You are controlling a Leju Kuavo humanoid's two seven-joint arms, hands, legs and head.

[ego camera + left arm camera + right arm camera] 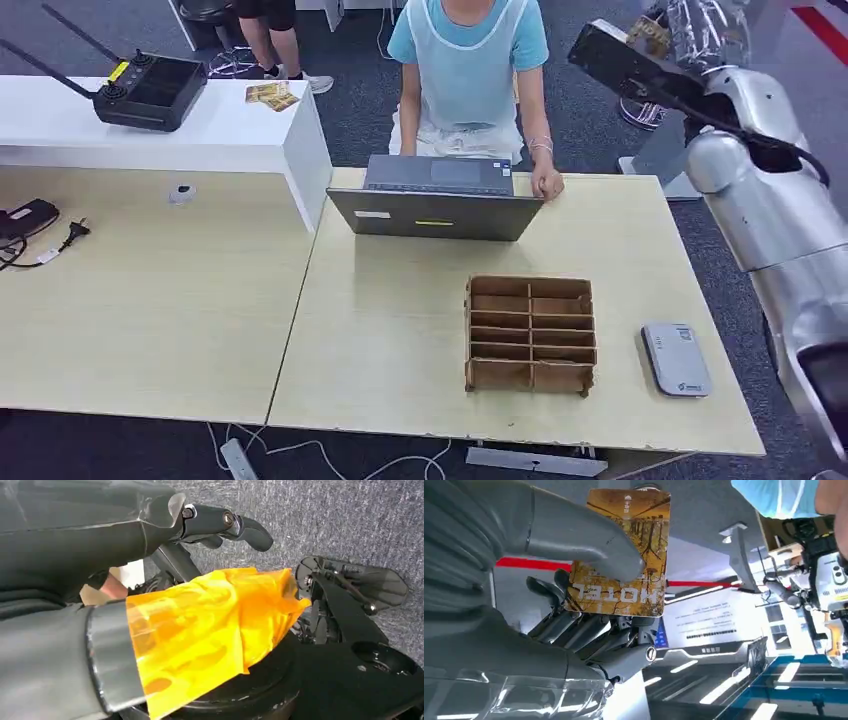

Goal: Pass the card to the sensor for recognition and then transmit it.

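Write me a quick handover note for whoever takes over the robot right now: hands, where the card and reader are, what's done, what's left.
Right hand: holds the hotel card between thumb and fingers, arm raised high at the table's right side, away from the sensor.
Left hand: hangs by the robot's body and holds nothing; an orange film covers part of that view.
Sensor: the grey reader lies flat on the table near its right edge, beside the cardboard organizer.
A person sits behind the laptop at the far side.
Done: card is in hand.
Left: bring the card to the sensor, then pass it on.
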